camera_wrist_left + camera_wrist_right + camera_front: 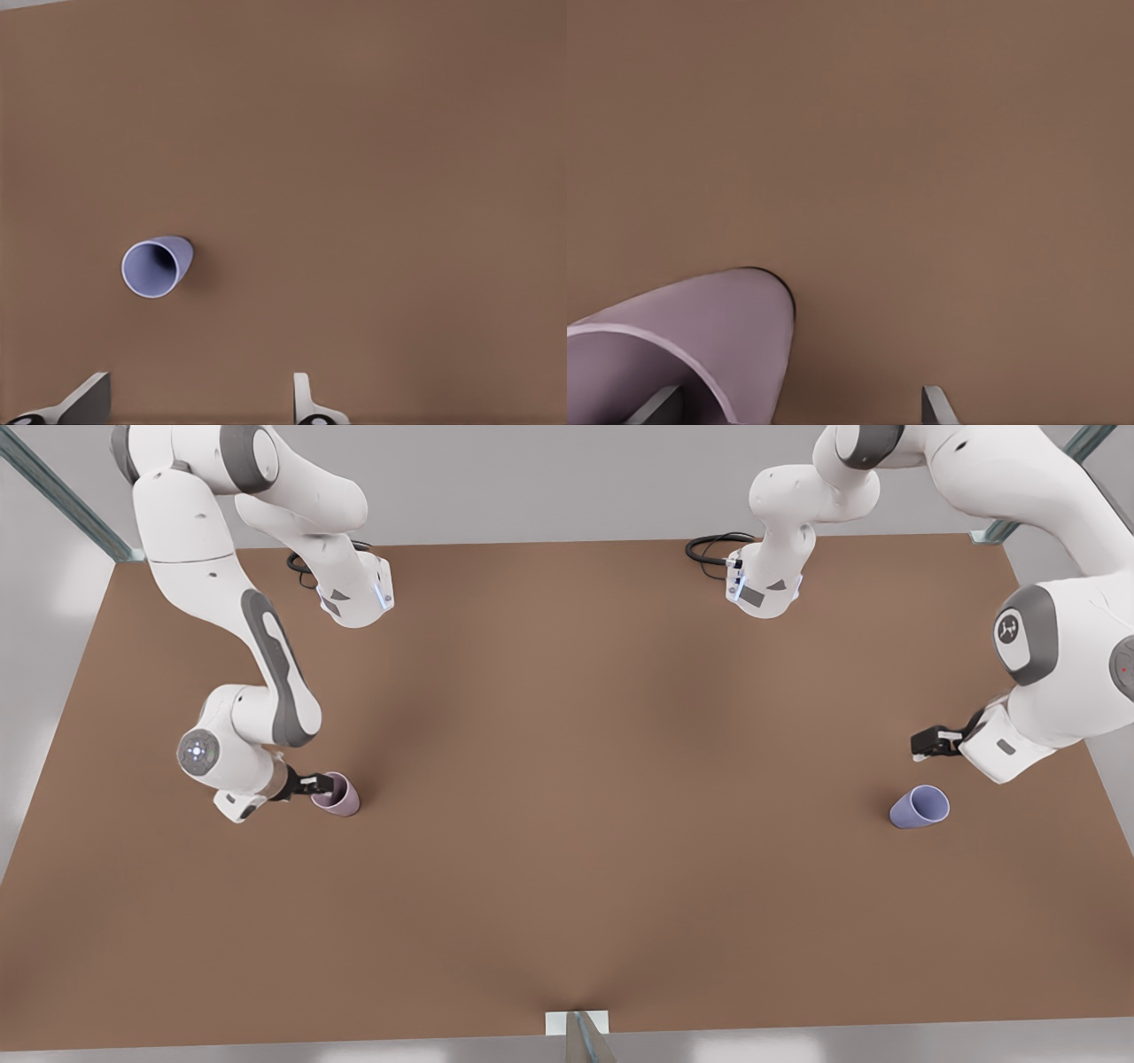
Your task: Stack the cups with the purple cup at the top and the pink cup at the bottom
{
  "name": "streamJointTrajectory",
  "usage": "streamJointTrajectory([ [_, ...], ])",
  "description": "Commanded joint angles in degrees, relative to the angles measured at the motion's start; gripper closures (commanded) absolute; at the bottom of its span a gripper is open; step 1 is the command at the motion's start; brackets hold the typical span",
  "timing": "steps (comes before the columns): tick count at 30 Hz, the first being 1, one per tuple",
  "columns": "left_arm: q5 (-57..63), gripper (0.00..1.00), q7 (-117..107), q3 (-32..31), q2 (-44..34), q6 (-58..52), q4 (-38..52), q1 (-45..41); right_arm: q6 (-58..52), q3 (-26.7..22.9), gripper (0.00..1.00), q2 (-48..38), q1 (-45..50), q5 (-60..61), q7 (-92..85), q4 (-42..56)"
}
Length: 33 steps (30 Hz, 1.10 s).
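The pink cup (337, 796) stands mouth up on the brown table (567, 779) at the front view's left. My right gripper (324, 784) is at its rim, open. In the right wrist view one fingertip (656, 405) is inside the pink cup (718, 328) and the other is outside, so the fingers straddle its wall. The purple cup (920, 807) stands at the front view's right. My left gripper (927, 745) hovers open a little behind it, apart from it. The left wrist view shows the purple cup (157, 266) ahead of the spread fingertips (304, 400).
Two black cable coils (713, 547) lie near the table's back edge, by the arm bases. A metal post (578, 1035) stands at the middle of the front edge. A wide stretch of bare table separates the two cups.
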Motion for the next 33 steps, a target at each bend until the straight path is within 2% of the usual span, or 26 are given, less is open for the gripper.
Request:
streamJointTrajectory([
  [1, 0.0, 0.0, 0.6, 0.5, 0.1, -0.2, 0.0, 0.0, 2.7, 0.0, 0.0, 0.2, 0.6, 0.1, -1.9, -0.3],
  [2, 0.0, 0.0, 0.6, 0.6, 0.2, -0.6, 0.0, 0.0, 2.7, 0.0, 0.01, 0.2, 0.7, 0.1, -1.9, -0.3],
  [3, 0.0, 0.0, 0.5, 0.6, 0.2, -1.2, 0.0, 0.0, 2.7, 0.0, 0.11, 0.3, 1.3, 0.1, -1.9, -0.3],
  [5, 0.0, 0.0, 0.5, 0.7, 0.2, -1.5, 0.0, 0.0, 2.6, 0.0, 0.24, 0.4, 1.5, 0.1, -1.8, -0.3],
  [9, 0.0, 0.0, 0.5, 0.7, 0.2, -1.8, 0.0, 0.0, 2.0, 0.0, 0.36, 0.7, 2.3, 0.1, -1.6, 0.0],
  [11, 0.0, 0.0, 0.5, 0.7, 0.2, -1.8, 0.0, 0.0, 1.9, 0.0, 0.63, 0.7, 2.3, 0.1, -2.0, -0.1],
  [12, 0.0, 0.0, 0.5, 0.7, 0.2, -1.8, 0.0, 0.0, 1.9, 0.0, 0.74, 0.7, 2.3, 0.1, -3.3, -0.1],
  [13, 0.0, 0.0, 0.5, 0.7, 0.2, -1.8, 0.0, 0.0, 2.0, 0.0, 0.78, 0.9, 2.2, 0.1, -3.9, 0.0],
  [19, 0.0, 0.0, 0.5, 1.0, 0.3, -2.8, 0.0, 0.0, 1.5, 0.1, 0.79, -0.2, 2.3, 0.1, -3.5, 0.3],
  [21, 0.0, 0.0, 0.6, 1.0, 0.4, -2.6, 0.0, 0.1, -6.9, 1.0, 0.79, -2.6, 2.4, 0.2, -1.7, 4.7],
  [23, -0.1, 0.0, 0.9, 1.3, 0.8, -2.4, -0.1, 0.2, -7.2, 2.3, 0.79, -3.4, 4.6, 0.3, 5.1, 5.8],
  [25, -0.3, 0.0, 0.9, 1.3, 0.8, -2.6, -0.1, 0.2, -10.4, 3.3, 0.79, -1.8, 8.5, 0.3, 13.2, 11.7],
  [28, -0.3, 0.0, 0.9, 1.3, 0.8, -2.8, -0.1, 0.2, -13.6, 4.1, 0.79, 4.4, 21.3, 0.4, 36.0, 23.9],
  [31, -0.3, 0.0, 1.0, 1.4, 0.9, -2.5, -0.1, 0.2, -20.5, 4.1, 0.79, 16.8, 29.6, 0.5, 55.3, 45.0],
  [33, -0.3, 0.0, 1.0, 1.4, 1.2, -2.4, 0.0, 0.3, -21.0, 4.4, 0.79, 26.2, 32.4, 0.5, 62.3, 57.7],
])
